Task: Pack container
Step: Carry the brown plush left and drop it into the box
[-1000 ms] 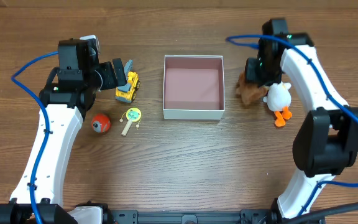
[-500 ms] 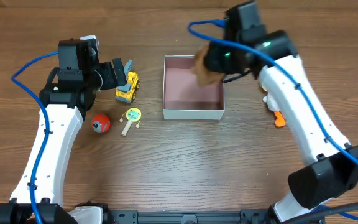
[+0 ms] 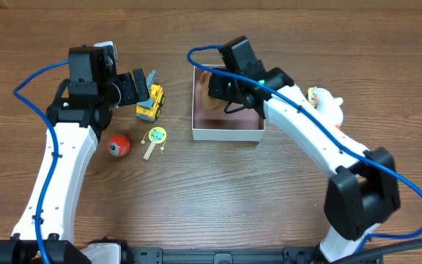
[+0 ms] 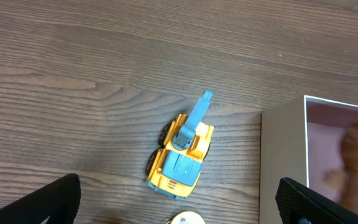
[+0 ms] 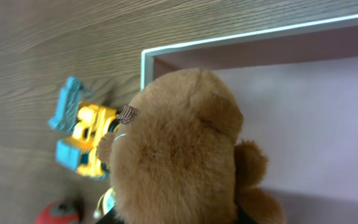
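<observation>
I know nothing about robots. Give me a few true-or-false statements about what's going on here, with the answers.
1. The right tool holds a brown plush toy over the container. True.
2. The yellow truck lies inside the container. False: it stands on the table, left of the container.
3. The left tool is open and holds nothing. True.
4. The white duck sits next to the yellow truck. False: it is on the container's far side, by the right arm.

The tabletop (image 3: 211,191) is dark wood grain, matt. The box (image 3: 226,133) is smooth matt cardboard. The bear (image 5: 179,155) is fuzzy plush. The truck (image 4: 180,157) is shiny plastic.
</observation>
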Robot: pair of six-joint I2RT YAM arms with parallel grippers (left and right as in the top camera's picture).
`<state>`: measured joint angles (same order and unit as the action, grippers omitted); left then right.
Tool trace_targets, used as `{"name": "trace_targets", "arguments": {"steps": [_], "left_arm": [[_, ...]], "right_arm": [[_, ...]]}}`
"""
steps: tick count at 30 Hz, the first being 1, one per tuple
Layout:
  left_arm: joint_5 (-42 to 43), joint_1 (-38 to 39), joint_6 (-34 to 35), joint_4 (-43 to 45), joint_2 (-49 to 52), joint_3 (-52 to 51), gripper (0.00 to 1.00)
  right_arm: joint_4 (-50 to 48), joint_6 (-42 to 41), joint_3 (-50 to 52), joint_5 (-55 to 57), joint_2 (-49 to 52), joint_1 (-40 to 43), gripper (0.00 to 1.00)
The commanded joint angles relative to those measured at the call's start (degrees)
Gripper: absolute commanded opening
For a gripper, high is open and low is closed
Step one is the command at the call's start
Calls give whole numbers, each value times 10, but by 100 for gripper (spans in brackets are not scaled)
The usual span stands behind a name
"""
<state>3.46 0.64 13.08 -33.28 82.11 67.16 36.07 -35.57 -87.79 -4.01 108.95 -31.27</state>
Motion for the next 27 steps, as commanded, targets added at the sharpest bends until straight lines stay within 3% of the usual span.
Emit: {"name": "trace_targets", "arguments": {"steps": [1,3,7,16,18,20,27], "left_arm": [[8,-4,-13,0,2,18,100],[8,-4,-13,0,2,18,100],[8,-4,-13,0,2,18,100],[8,-4,-13,0,2,18,100],[8,-4,-13,0,2,18,100],[8,-4,-13,0,2,18,100],[8,-4,-13,0,2,18,100]], "right_arm": [[-17,-7,5,11,33,-2,4],[-17,-7,5,10,44,-2,7],[-23,-2,5,10,53,-2,45],[-41,70,-13,9,12,0,60],[-32,71,-13,10,-5,0,73],[-28,71,-13,9,-13,2,79],[-28,71,-13,7,-18,2,81]]}}
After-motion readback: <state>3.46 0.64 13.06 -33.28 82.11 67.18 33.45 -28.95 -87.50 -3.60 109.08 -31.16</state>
